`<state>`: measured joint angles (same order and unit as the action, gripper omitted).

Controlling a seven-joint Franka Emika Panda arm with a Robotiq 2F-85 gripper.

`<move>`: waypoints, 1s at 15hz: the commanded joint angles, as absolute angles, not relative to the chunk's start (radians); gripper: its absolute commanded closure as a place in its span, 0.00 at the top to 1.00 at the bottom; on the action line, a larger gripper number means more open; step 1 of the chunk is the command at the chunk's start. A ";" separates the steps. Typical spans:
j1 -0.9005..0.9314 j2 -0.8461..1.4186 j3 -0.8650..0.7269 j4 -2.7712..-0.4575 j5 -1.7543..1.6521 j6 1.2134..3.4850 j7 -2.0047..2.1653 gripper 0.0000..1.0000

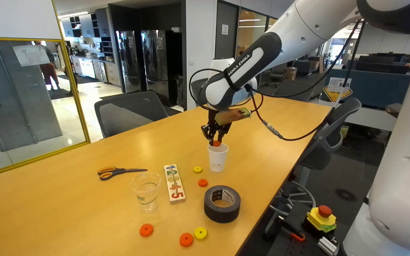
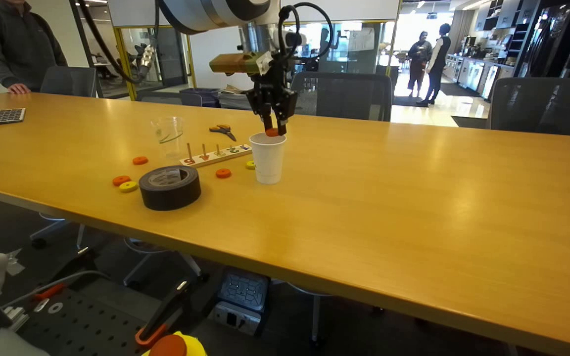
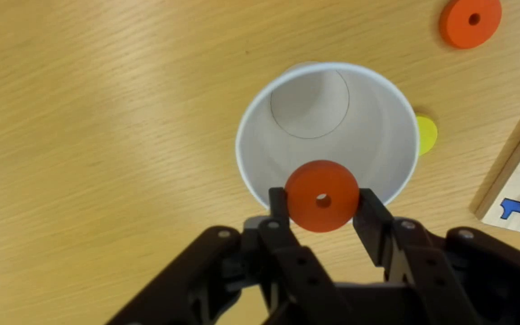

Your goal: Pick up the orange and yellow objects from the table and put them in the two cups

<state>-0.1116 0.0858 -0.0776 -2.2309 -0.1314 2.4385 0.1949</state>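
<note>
The gripper (image 3: 322, 198) holds an orange disc (image 3: 319, 180) edgewise, with one black fingertip pressed against each side. The disc is flat and round, with a smooth rim and a small central through-hole; a pale patch shows through part of this hole. In the wrist view its shade is darker than that of the loose orange disc (image 3: 461, 22) at upper right.

The held disc is at the mouth of the white cup (image 1: 217, 160), overlapping the cup rim in the wrist view. Contact between disc and rim cannot be determined. The cup stands upright on the table (image 1: 84, 213).

The loose discs lie flat. A yellow disc (image 1: 198, 171) is located between the white cup and the number board (image 1: 175, 184), near the loose orange disc. A lone orange disc (image 1: 144, 232) is located near the upright clear cup (image 1: 147, 197). A paired orange disc (image 1: 185, 242) and paired yellow disc (image 1: 200, 235) lie side by side near the tape roll (image 1: 222, 213). Both show a central hole.
</note>
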 commanded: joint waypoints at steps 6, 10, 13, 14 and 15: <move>-0.099 0.128 -0.085 -2.162 -0.114 2.379 0.148 0.23; -0.097 0.130 -0.085 -2.151 -0.118 2.356 0.149 0.23; -0.097 0.134 -0.085 -2.143 -0.115 2.347 0.146 0.23; -0.097 0.134 -0.085 -2.142 -0.114 2.345 0.146 0.32; -0.097 0.133 -0.085 -2.142 -0.112 2.343 0.146 0.66</move>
